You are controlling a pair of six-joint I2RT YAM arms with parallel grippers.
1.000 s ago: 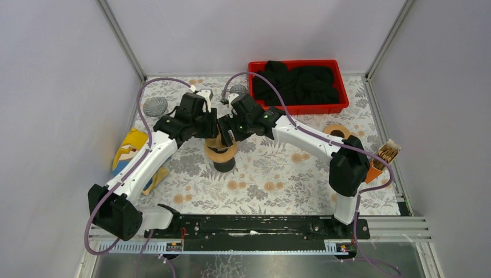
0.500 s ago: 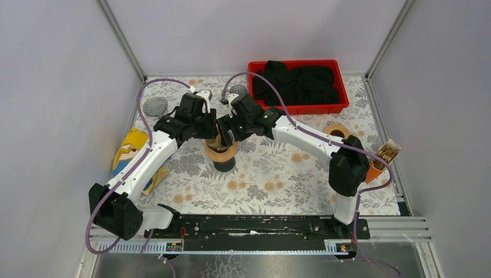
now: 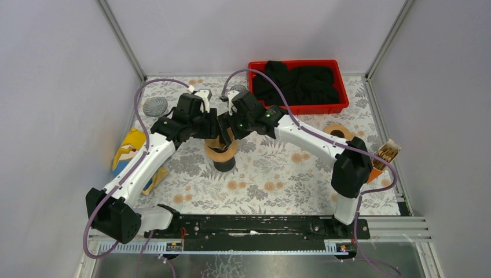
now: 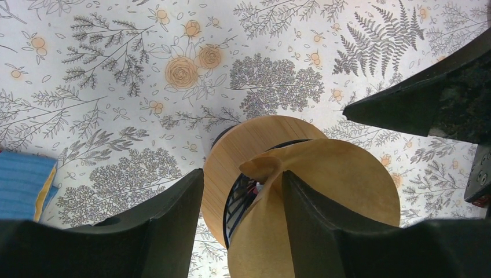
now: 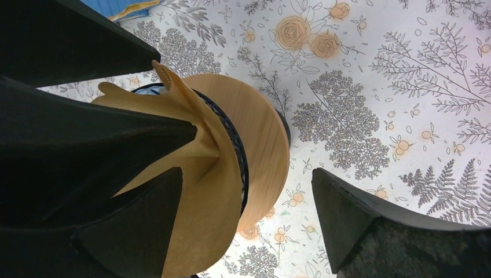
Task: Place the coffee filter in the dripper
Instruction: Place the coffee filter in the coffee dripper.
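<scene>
We see both arms meeting over the middle of the flowered table [image 3: 272,185], their grippers nose to nose above the dripper [image 3: 222,156]. The dripper stands upright on a dark base, with a pale wooden collar [image 4: 231,156] round its black ribbed cone. The coffee filter [image 4: 341,179], brown paper, sits on top of the dripper, spread over the collar on one side and drawn up into a raised fold on the other; it is not yet pressed flat into the cone (how deep its tip reaches we cannot tell). The left gripper [image 4: 243,174] stands partly open, its two fingers straddling that fold: the paper lies against one finger and a gap shows beside the other, so we read no clamp on it. The right gripper [image 5: 248,171] is spread wide, one finger close beside the filter's edge and the other well out over the cloth; it holds nothing. At the back, right of centre, stands a red bin [image 3: 312,108] of black cloth, a tape roll [image 3: 337,130] lies near it, and a blue and yellow packet [image 3: 128,152] lies at the left edge
</scene>
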